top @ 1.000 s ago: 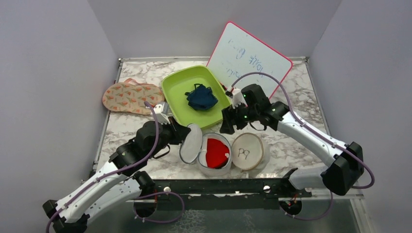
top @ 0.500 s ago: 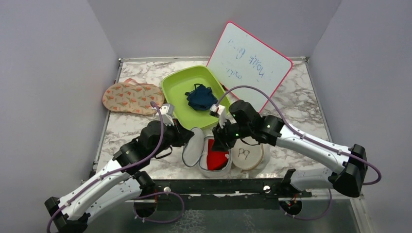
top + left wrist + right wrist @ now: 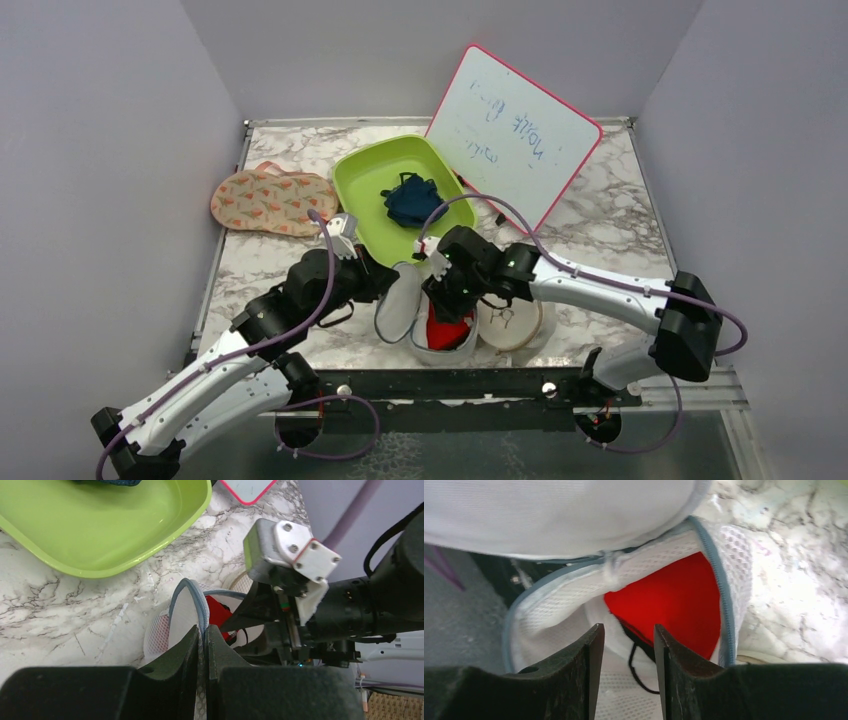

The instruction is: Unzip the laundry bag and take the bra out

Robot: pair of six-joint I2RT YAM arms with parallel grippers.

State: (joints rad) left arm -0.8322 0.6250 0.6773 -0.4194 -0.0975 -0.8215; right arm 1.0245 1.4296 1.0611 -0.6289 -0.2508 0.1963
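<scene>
The white mesh laundry bag sits near the front of the table, unzipped, its round lid standing upright. My left gripper is shut on the lid's grey-blue zip rim and holds it up. A red bra with a black strap lies inside the bag; it also shows from above. My right gripper is open and reaches down into the bag's mouth, its fingers just above the bra's edge and strap, holding nothing.
A beige disc marked with black glasses lies right of the bag. Behind stand a green tray with a dark blue garment, a patterned pouch at the left and a leaning whiteboard.
My right arm swung left and down from beside the tray into the open bag. My left gripper barely moved and kept its hold on the lid.
</scene>
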